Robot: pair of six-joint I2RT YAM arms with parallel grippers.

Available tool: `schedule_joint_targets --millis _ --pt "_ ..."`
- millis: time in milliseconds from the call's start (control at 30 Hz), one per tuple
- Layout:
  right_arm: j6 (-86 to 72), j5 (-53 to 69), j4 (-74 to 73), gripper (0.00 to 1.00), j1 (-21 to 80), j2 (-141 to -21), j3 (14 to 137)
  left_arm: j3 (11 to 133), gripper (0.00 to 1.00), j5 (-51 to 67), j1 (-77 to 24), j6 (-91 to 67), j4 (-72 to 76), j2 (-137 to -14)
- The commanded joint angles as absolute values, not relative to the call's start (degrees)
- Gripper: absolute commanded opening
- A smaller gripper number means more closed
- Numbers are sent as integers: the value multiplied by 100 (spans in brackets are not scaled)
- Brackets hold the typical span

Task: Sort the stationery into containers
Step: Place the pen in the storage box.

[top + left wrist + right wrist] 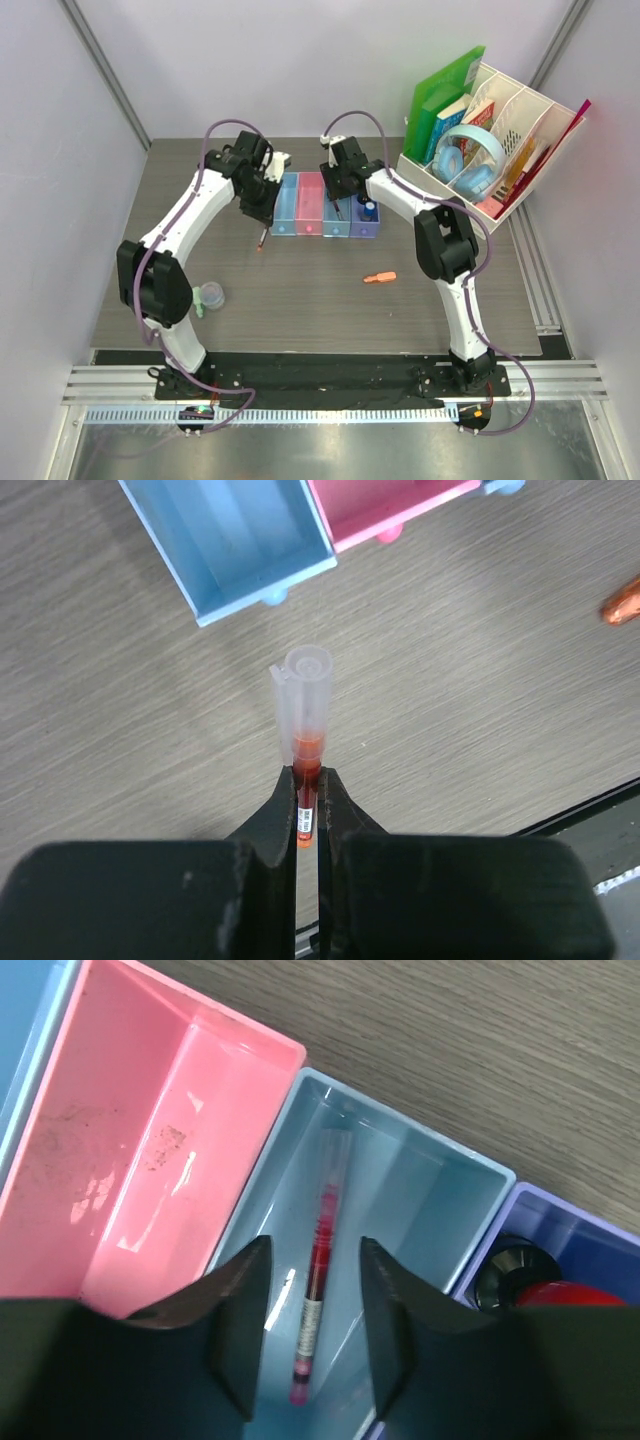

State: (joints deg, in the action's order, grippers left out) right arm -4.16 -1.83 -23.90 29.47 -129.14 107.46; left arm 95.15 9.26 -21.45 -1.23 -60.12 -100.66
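The containers (325,205) are four joined trays in a row: light blue, pink, light blue, purple-blue. My left gripper (262,228) is shut on a slim red pen (306,742) with a clear cap, held above the table near the left light blue tray (230,542). My right gripper (312,1290) is open above the second light blue tray (420,1185), where a red pen (318,1290) lies apart from the fingers. The purple-blue tray (560,1230) holds red and dark bits. An orange piece (379,277) lies on the table. A translucent disc (210,296) with a green piece lies near the left arm.
A white perforated organizer (500,150) with books, green folders and blue headphones stands at the back right. The pink tray (140,1140) shows no item inside. White walls close in the table at left, right and behind.
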Motion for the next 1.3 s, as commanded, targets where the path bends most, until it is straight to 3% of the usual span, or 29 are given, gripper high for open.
schedule_joint_targets --millis 0,333,733,933,1267 --pt "-220 -466 -2329 50 2962 -12279 10775 10080 0 1177 -2136 -228 -6003 -10327" --pt "-79 -877 -2347 53 2857 -10873 10258 11337 0 1449 -2136 -605 -5696 -11302" --pt "659 -1336 -2075 53 2584 -9063 8017 13235 0 2601 -2276 -1555 -5502 -13086" --pt "966 -1037 -1960 52 2575 -8429 6673 13306 0 2979 -2329 -1854 -4949 -13421" --pt "1134 -1143 -1960 52 2575 -8148 6135 13509 0 3305 -2373 -2013 -4570 -13351"
